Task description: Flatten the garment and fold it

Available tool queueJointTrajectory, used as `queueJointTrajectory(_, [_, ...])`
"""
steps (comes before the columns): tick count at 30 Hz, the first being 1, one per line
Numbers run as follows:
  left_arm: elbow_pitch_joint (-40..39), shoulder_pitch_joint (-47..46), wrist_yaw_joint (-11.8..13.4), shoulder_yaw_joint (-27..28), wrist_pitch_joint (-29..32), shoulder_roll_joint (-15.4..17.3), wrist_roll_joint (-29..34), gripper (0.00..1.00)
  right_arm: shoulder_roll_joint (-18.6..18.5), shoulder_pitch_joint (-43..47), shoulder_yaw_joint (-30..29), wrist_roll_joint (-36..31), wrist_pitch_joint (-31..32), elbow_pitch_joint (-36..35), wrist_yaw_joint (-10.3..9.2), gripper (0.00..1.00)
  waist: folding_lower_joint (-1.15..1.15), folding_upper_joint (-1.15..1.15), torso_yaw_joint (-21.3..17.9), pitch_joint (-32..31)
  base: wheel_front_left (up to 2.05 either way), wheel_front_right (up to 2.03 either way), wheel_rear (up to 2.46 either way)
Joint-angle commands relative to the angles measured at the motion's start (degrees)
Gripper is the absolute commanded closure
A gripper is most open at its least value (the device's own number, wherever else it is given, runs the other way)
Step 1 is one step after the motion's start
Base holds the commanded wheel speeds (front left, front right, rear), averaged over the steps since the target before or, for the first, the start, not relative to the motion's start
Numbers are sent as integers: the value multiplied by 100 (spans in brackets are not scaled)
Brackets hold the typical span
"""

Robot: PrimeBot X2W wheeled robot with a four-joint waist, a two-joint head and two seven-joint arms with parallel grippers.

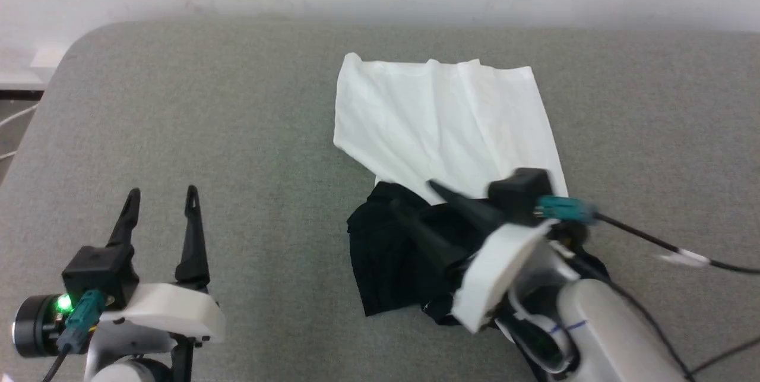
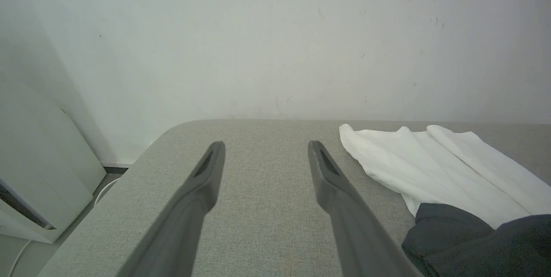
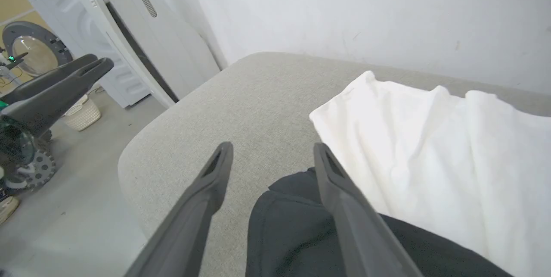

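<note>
garment (image 1: 445,126) runs near-to-far, white hem far; left pincer (image 1: 161,195), right pincer (image 1: 412,195) spread, empty.

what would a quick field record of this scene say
surface: grey fabric-covered table
garment: soft white T-shirt with black sleeves, white body spread but wrinkled, black part bunched at near edge
left end effector: open, apart from garment, over bare table
right end effector: open, fingers over bunched black part
fold: not yet done

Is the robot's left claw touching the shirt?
Apart. The head view shows a wide stretch of grey table between the open left gripper and the garment.
</note>
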Motion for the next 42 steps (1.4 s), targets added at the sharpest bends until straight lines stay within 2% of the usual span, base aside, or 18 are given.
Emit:
queueJointTrajectory(1, [11,68,44,35,14,35,-30,0,-32,102,-78,-63,-77,-38,-5,0,0,0,-42,-62,0,0,0])
queueJointTrajectory(6, [2,219,103,133,24,117,-75,0,-142,480,-938,-678,-634,-349,-5,0,0,0,-97,-181,0,0,0])
queueJointTrajectory(12, [-23,359,167,218,82,209,-116,0,-251,1074,-1829,-1136,-814,-828,-5,0,0,0,-164,-246,0,0,0])
queueJointTrajectory(17, [-92,353,196,302,146,278,-158,0,-243,1452,-2264,-1351,-761,-1340,-5,0,0,0,-297,-142,0,0,0])
queueJointTrajectory(21, [-138,54,71,380,215,319,-270,0,-178,1579,-2423,-1477,-681,-1786,-5,0,0,0,-415,151,0,0,0])
queueJointTrajectory(27, [4,-1109,-328,357,484,339,-413,0,-73,1465,-2583,-1580,-667,-2154,-5,0,0,0,-578,776,0,0,0])
queueJointTrajectory(32, [296,-2422,-747,97,865,221,-443,0,0,1213,-2652,-1656,-759,-2244,-5,0,0,0,-688,1294,0,0,0])
queueJointTrajectory(42, [2038,-5245,-1802,-640,2003,-418,-649,0,102,690,-2588,-1758,-993,-2320,-5,0,0,0,-1082,2208,0,0,0])
